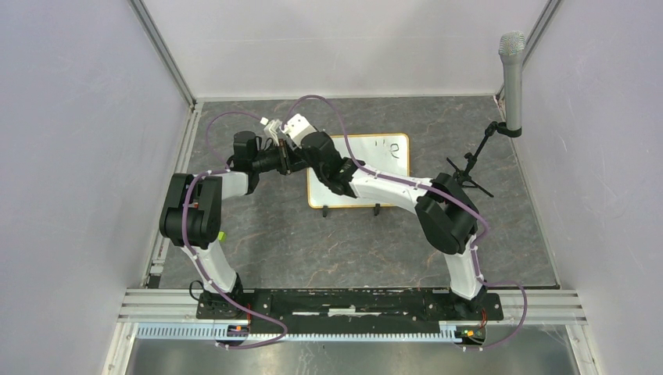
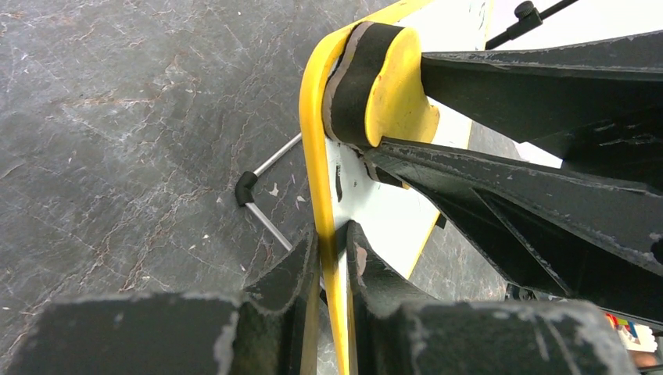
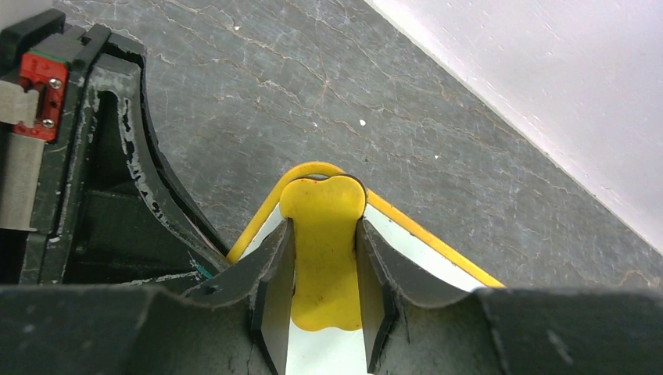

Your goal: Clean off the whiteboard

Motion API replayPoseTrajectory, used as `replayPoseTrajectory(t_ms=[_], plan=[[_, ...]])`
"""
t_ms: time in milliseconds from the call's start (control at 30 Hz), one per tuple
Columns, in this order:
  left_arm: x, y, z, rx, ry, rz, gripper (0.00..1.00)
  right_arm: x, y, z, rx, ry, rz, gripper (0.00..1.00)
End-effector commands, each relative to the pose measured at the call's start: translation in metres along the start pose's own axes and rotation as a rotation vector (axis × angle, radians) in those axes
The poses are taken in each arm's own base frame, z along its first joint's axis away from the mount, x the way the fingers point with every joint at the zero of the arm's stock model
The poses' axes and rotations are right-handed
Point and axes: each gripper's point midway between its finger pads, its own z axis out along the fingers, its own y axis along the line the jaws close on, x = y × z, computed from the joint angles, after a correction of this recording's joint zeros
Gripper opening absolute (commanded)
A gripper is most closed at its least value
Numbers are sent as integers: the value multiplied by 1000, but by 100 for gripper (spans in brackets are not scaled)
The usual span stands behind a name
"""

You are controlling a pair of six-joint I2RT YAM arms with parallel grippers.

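Note:
The whiteboard lies mid-table with a yellow-orange frame, two black clip feet and dark marks near its top right. My left gripper is shut on the board's left frame edge; the left wrist view shows my left gripper with its jaws either side of the frame. My right gripper is shut on a yellow eraser with a black felt pad. It holds the eraser against the board at its top left corner. From above, the right gripper hides the eraser.
A grey microphone stands on a black tripod stand just right of the board. Pale walls close in the left, back and right of the dark marbled table. Two board feet stick out in front of the frame.

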Motion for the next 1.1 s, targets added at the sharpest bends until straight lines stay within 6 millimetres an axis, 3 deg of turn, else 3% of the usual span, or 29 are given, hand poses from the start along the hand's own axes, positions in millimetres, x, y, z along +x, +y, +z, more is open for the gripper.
replayPoseTrajectory(t_ms=[0,200,633,800,1067], plan=[[15,23,0,-104,25,42,2,6,-3,7,-9,16,-19,37],[14,23,0,-105,24,42,2,24,28,-1,-172,8,-143,36],[15,23,0,-107,24,44,2,74,41,-20,-261,79,-183,35],[15,24,0,-108,24,41,2,85,33,-22,-230,113,-173,35],[15,25,0,-112,26,38,2,108,-7,-34,-99,180,-107,34]])
